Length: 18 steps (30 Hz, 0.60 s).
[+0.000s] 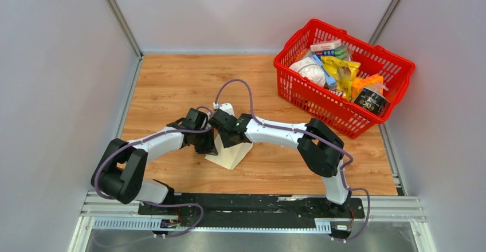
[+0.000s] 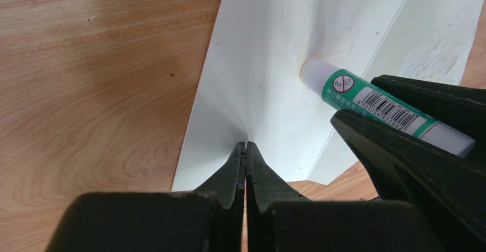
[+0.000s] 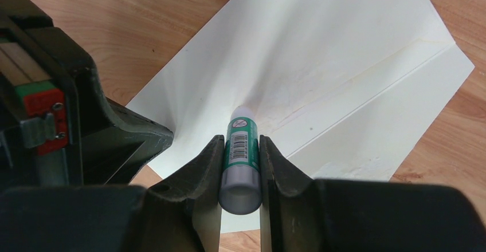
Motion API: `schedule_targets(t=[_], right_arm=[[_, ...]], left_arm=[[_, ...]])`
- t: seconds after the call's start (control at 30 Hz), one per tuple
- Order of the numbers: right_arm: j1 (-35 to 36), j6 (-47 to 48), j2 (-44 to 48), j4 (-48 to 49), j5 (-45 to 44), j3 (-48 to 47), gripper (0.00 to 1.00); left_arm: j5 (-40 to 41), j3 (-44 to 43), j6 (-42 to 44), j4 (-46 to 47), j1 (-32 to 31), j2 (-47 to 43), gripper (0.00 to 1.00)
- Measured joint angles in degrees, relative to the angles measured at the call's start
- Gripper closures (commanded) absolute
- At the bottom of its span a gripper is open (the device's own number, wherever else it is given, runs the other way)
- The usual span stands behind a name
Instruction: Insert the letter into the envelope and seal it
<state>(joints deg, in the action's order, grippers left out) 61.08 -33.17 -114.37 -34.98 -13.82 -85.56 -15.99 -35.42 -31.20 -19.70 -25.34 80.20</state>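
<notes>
**Glue stick pressed to the envelope, one edge pinched**

The envelope (image 1: 232, 156) lies on the wooden table (image 1: 172, 80) at mid-width, between the two wrists. From above, the arms cover most of it, and only its near corner and a small far piece show. The left gripper (image 2: 246, 149) has its fingers pressed together on the envelope's edge, and the paper puckers in creases toward the tips. The right gripper (image 3: 240, 143) pinches a green-and-white glue stick (image 3: 239, 149) between its fingers. The stick's white tip touches the paper just beside a fold line. Past that line a second cream panel spreads flat, cut off by the frame in the left wrist view. The two grippers sit close together, the left one's dark body filling the left of the right wrist view. Whether the letter lies inside cannot be told. A red basket (image 1: 321, 106) of packaged groceries stands at the far right, well apart; its labels are too small to read
</notes>
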Motion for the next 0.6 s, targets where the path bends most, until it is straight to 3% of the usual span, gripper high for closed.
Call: schedule_targets(t=[0.6], right_arm=[[-3.15, -0.02, -0.72, -0.37, -0.48, -0.98, 1.0]], left_arm=[[-0.13, -0.13, 0.0, 0.15, -0.07, 0.22, 1.0]])
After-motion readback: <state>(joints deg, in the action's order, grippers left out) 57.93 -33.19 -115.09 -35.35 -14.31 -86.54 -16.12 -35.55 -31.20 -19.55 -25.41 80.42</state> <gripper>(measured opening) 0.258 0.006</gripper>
